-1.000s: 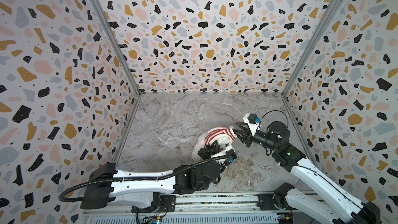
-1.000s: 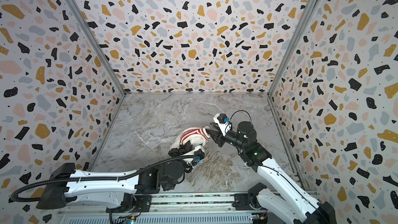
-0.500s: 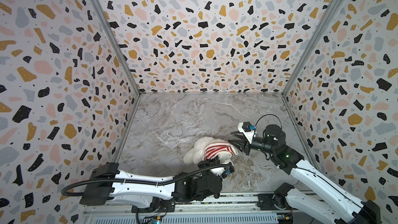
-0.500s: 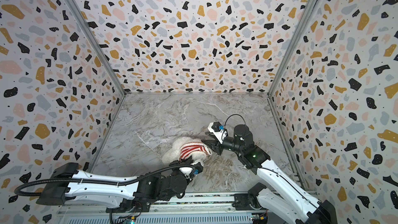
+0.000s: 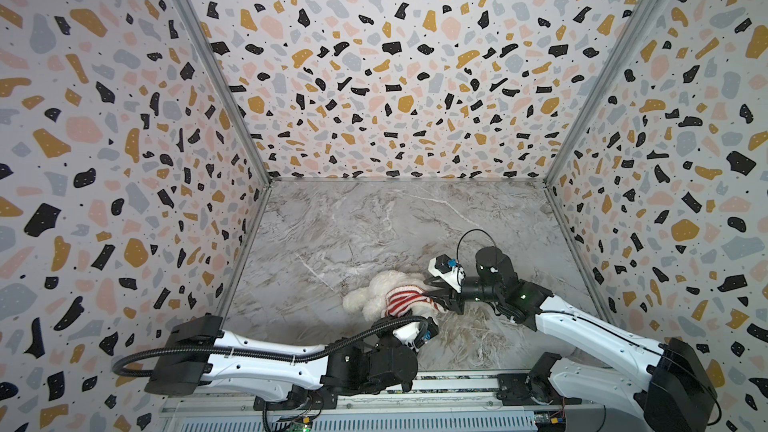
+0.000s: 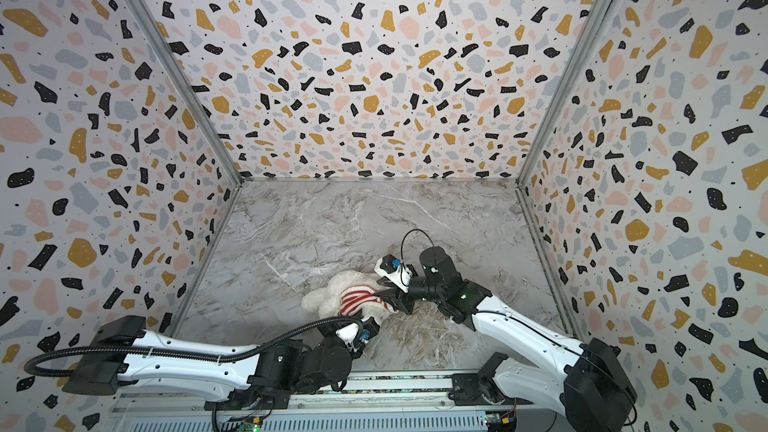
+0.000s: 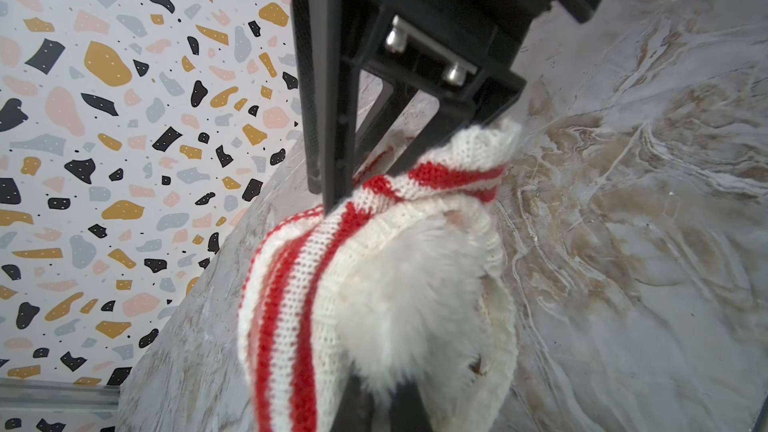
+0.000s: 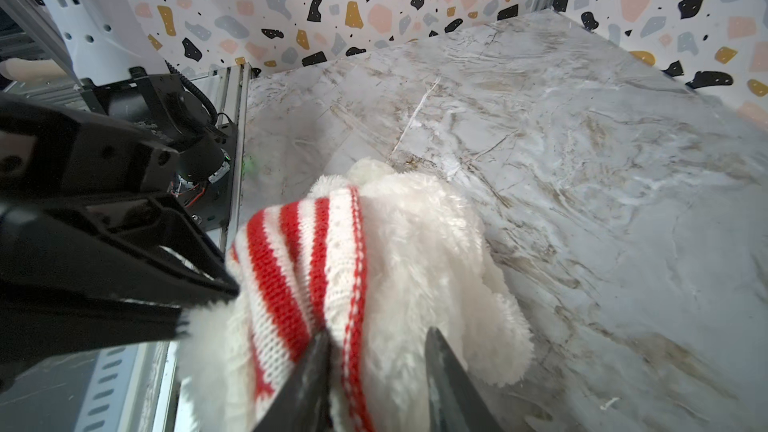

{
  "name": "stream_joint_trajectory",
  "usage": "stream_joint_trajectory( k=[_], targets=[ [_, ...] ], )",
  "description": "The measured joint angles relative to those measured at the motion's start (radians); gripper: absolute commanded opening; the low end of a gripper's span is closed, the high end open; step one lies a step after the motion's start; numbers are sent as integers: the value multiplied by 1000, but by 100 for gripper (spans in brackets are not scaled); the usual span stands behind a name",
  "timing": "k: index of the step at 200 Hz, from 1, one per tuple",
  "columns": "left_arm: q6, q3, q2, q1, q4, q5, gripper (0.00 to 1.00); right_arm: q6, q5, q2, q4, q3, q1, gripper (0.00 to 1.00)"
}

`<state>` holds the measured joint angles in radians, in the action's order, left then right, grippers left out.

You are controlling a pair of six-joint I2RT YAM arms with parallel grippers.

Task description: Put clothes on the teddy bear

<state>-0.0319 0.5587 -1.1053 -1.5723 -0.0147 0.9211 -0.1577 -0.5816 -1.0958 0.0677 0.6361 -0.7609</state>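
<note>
The teddy bear, white and fluffy, lies on the marble floor near the front in both top views. A red-and-white striped knitted sweater wraps part of its body. My left gripper is shut on a tuft of the bear's fur beside the sweater. My right gripper comes from the right. One of its fingers lies against the stripes, and the sweater's hem and fur sit between its jaws. The bear's face is hidden.
Terrazzo walls close the back and both sides. A metal rail runs along the front edge. The left arm lies low along the front, and the right arm slants in from the front right.
The bear and both grippers have moved toward the front and a little left. The left arm has drawn back toward the rail. Both grips look the same.
</note>
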Motion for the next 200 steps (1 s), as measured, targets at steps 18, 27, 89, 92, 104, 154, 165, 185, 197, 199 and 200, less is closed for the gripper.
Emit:
stream_joint_trajectory(
  k=[18,27,89,92,104,154,165,185,197,199,200],
  targets=[
    [11,-21,5,0,0,0,0,-6,17,-6,3,-3,-25,36],
    [19,-31,14,-1,-2,1,0,-8,26,-4,8,-8,-43,35],
    [49,-46,52,-6,-25,3,0,-11,46,-15,15,-13,-78,26],
    [50,-46,52,-6,-26,3,0,-12,47,-17,14,-13,-79,23],
    [51,-47,52,-6,-30,5,0,-14,47,-25,14,-12,-83,13],
    [55,-58,77,-6,-24,23,0,-15,90,-23,0,4,-84,0],
    [55,-58,86,-6,-20,27,0,1,101,-13,0,4,-71,0],
    [55,-58,101,-6,2,33,0,55,89,13,15,3,0,0],
    [55,-58,112,1,28,39,0,86,59,21,27,-1,35,0],
    [55,-58,113,2,31,40,0,88,56,21,29,-2,37,0],
    [55,-58,113,2,32,40,0,89,54,21,30,-2,38,0]
  ],
)
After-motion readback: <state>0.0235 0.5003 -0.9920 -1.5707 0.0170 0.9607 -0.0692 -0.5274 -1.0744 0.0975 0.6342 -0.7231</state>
